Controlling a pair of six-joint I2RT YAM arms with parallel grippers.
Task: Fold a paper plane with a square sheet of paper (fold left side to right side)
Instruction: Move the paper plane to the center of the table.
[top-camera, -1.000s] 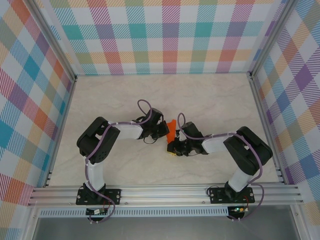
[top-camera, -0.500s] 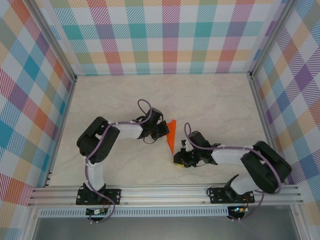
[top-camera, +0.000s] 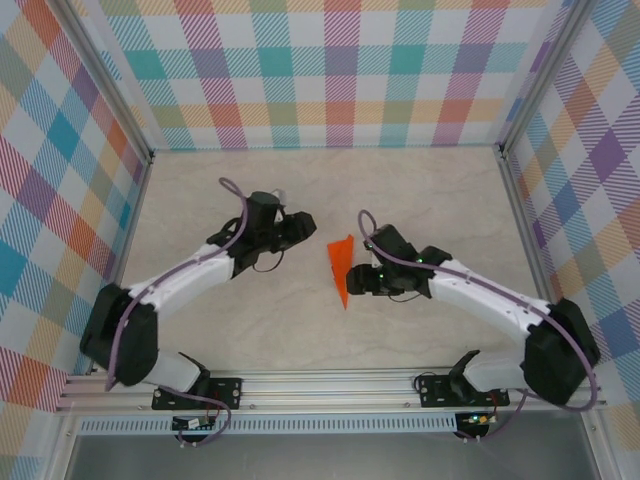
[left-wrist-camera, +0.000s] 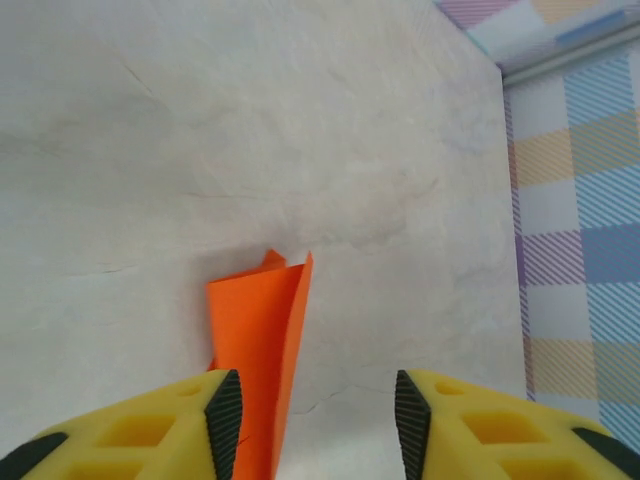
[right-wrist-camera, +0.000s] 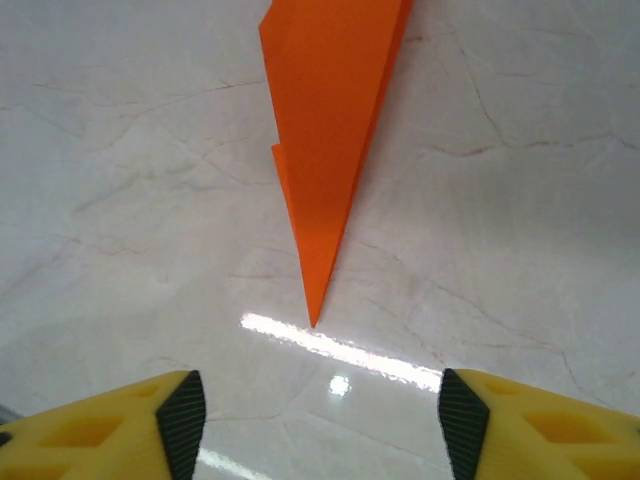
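While it lies loose on the pale marbled tabletop (top-camera: 420, 200) between both arms, the narrow pointed dart of creased bright orange paper (top-camera: 342, 268) looks light, limp, crushable | grasp: pinch the layered folded spine | left end effector (left-wrist-camera: 312, 410) spread, empty | right end effector (right-wrist-camera: 312, 415) spread, empty | writing: none legible

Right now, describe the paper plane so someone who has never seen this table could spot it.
On the pale marbled table inside the plaid walls, look near the middle, between the left gripper and the right gripper. The paper plane lies there: a narrow folded dart, the sole bright orange thing, its tip toward the near edge.
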